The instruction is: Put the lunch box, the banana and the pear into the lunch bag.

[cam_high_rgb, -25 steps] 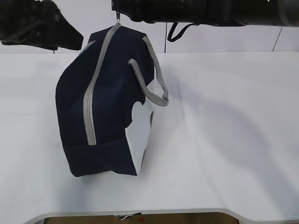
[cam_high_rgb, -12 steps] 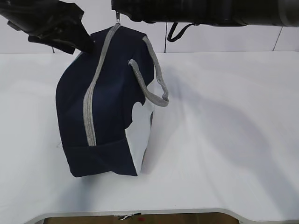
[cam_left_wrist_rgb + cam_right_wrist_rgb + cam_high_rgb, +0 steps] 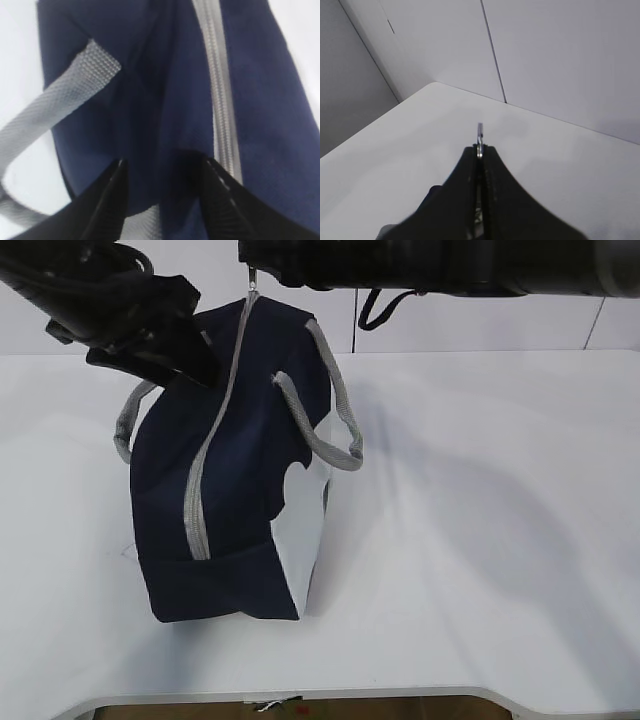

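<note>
Zipper work is where I judge the task stands: the lunch bag [image 3: 235,480] sits on the left half of the desk [image 3: 480,540], nearer the front edge than the back, standing on its base with the grey zipper [image 3: 200,470] running up its front and over the top. As far as I can see, the zipper is closed along its whole visible length.

My right end effector [image 3: 479,150] has its fingers pressed together, pinching the metal ring pull [image 3: 253,280] at the top of the bag; the right wrist view shows the thin metal piece poking out between the tips. My left end effector [image 3: 162,175] is partly closed, its two fingers pinching the navy fabric beside the zipper, just by the grey handle [image 3: 50,110].

No lunch box, banana or pear shows on the desk, so I can't tell whether they are inside and the bag is being closed, or nothing is packed yet.
</note>
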Available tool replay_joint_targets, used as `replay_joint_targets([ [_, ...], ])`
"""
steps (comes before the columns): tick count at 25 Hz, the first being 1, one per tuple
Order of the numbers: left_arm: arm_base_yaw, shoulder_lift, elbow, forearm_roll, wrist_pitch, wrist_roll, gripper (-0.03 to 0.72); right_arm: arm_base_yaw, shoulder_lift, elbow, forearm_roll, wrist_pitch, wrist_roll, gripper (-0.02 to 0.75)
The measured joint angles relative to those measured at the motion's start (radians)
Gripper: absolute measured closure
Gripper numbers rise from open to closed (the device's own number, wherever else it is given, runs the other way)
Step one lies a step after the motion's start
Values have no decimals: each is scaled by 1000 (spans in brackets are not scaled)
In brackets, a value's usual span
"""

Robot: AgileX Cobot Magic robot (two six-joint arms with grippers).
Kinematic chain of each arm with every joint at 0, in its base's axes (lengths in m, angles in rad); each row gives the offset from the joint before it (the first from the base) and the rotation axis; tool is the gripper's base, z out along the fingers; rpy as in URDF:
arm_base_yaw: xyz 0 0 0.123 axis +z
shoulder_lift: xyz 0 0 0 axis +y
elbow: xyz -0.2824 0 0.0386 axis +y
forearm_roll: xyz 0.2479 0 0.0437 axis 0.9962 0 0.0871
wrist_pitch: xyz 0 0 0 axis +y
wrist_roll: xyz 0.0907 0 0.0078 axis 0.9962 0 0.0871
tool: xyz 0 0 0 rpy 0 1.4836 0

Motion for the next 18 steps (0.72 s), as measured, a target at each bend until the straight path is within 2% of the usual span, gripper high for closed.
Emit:
replay_joint_targets([
  [6, 0, 24, -2, -14, 4, 0, 347, 0, 0, 0, -2, 1, 0, 721],
  [8, 0, 34, -2, -16, 6, 0, 398, 0, 0, 0, -2, 5, 3, 721],
  [11, 0, 43, -5, -6, 10, 36, 585, 0, 0, 0, -2, 7, 8, 721],
  [12, 0, 45, -10, 7, 16, 58, 622, 0, 0, 0, -2, 7, 8, 721],
  [14, 0, 45, -39, 41, 37, 104, 656, 0, 0, 0, -2, 7, 10, 721],
  [18, 0, 49, -117, 102, 104, 199, 664, -1, 0, 0, -2, 7, 12, 721],
])
